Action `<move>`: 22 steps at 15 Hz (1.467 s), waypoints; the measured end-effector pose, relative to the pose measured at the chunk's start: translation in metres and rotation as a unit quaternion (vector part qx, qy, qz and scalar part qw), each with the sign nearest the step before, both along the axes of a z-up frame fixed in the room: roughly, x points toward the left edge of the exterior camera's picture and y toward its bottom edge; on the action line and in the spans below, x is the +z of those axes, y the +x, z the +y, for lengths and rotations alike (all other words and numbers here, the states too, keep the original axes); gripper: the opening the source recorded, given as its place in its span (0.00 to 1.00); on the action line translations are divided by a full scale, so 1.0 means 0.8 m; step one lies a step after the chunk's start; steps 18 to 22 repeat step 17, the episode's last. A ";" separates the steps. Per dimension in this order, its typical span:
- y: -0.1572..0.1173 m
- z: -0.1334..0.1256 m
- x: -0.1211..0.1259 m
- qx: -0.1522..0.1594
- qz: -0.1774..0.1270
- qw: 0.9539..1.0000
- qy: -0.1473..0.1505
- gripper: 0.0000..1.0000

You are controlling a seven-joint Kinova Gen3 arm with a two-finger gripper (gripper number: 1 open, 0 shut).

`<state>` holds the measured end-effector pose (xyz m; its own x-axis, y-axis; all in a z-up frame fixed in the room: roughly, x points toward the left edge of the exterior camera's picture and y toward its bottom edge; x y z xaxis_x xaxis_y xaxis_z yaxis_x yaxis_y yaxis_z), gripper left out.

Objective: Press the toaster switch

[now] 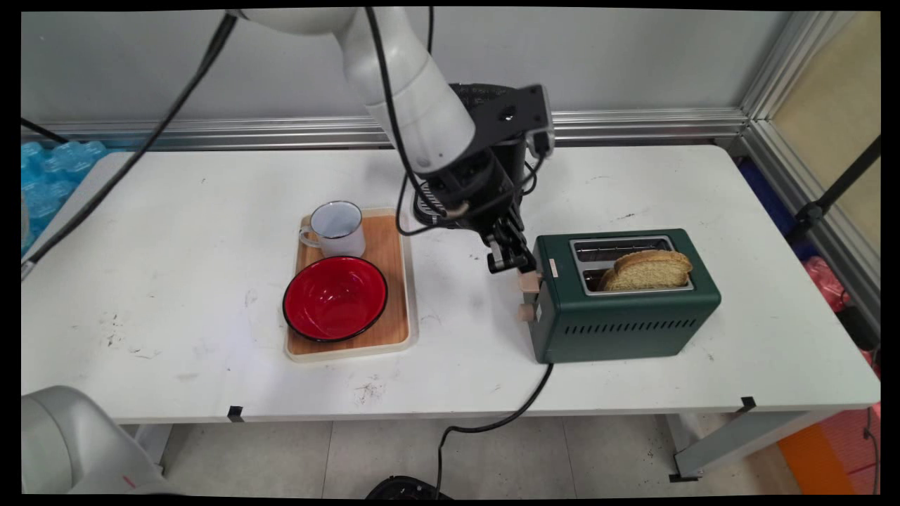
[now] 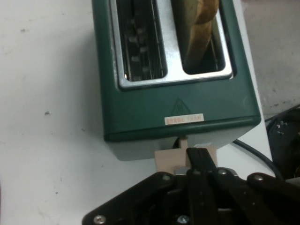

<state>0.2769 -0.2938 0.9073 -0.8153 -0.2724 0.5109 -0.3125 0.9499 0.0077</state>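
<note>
A dark green two-slot toaster (image 1: 626,309) stands right of the table's middle, with a slice of brown bread (image 1: 647,270) sticking up out of its near slot. The far slot is empty. My gripper (image 1: 517,263) is at the toaster's left end, shut, its fingertips resting on the top of the beige lever (image 1: 529,282). A beige knob (image 1: 526,313) sits just below the lever. In the hand view the toaster (image 2: 178,103) lies ahead with the bread (image 2: 199,28) in its right slot. There my gripper (image 2: 199,159) meets the lever (image 2: 166,161) at the bottom.
A wooden tray (image 1: 394,281) left of the toaster holds a white enamel mug (image 1: 337,228) and a red bowl (image 1: 335,299). The toaster's black power cord (image 1: 506,414) runs over the table's front edge to the floor. Black cables hang from the arm.
</note>
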 end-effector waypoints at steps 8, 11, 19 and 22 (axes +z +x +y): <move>-0.022 -0.013 -0.040 0.003 -0.018 1.000 0.003 0.00; -0.026 -0.016 -0.053 0.003 -0.023 1.000 0.004 0.00; -0.036 -0.020 -0.074 0.007 -0.026 1.000 0.001 0.00; -0.036 -0.020 -0.074 0.007 -0.026 1.000 0.001 0.00</move>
